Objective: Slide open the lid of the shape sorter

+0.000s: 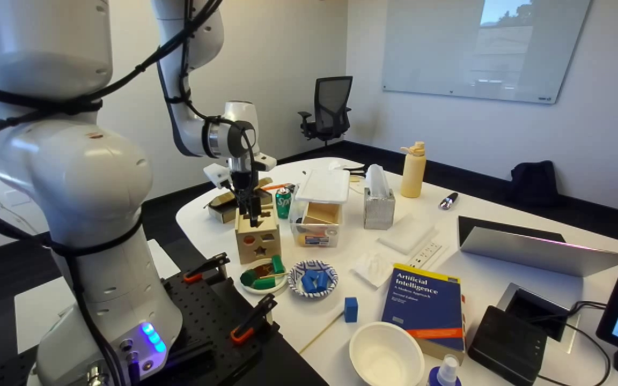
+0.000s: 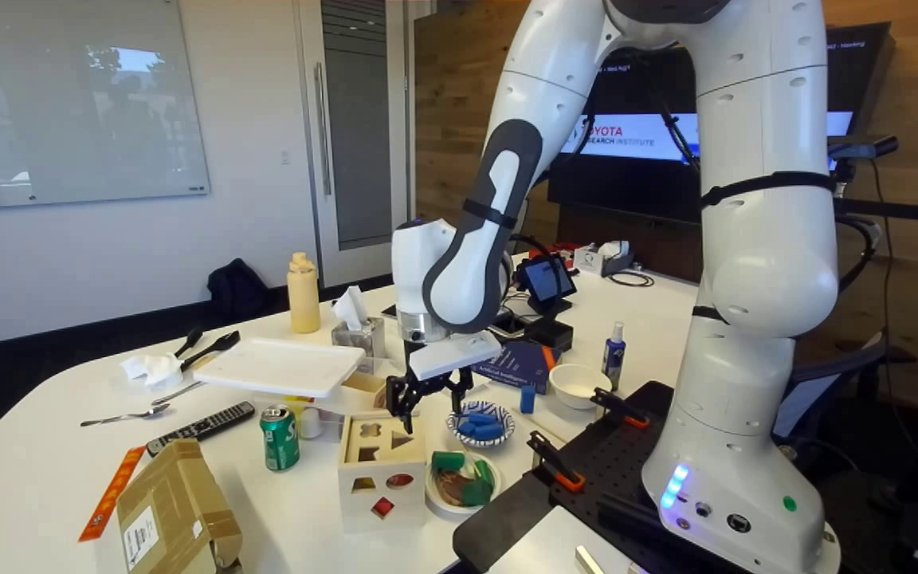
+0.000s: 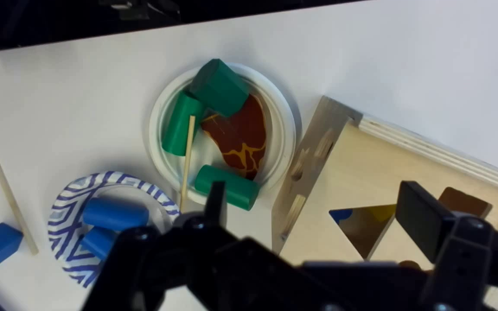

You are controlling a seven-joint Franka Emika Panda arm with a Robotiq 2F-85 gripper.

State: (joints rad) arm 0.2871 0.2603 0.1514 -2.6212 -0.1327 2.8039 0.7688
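Observation:
The shape sorter (image 2: 358, 512) is a light wooden box with cut-out holes, standing upright on the table in both exterior views (image 1: 246, 255). Its lid (image 2: 384, 440) is the flat top panel with shaped holes and covers the top where visible. It fills the right of the wrist view (image 3: 344, 181). My gripper (image 2: 432, 415) is open and empty, pointing down over the box's edge. In the wrist view, one finger of the gripper (image 3: 314, 198) is over the lid by the triangular hole; the other is outside the box. I cannot tell whether the finger touches the lid.
A plate (image 3: 288, 125) with green blocks and a bowl (image 3: 61, 216) with blue blocks stand beside the box. A green can (image 2: 280, 438), a clear bin with a white cover (image 2: 280, 367) and a cardboard carton (image 2: 176, 502) are nearby. Clamps (image 1: 255, 319) line the robot's base.

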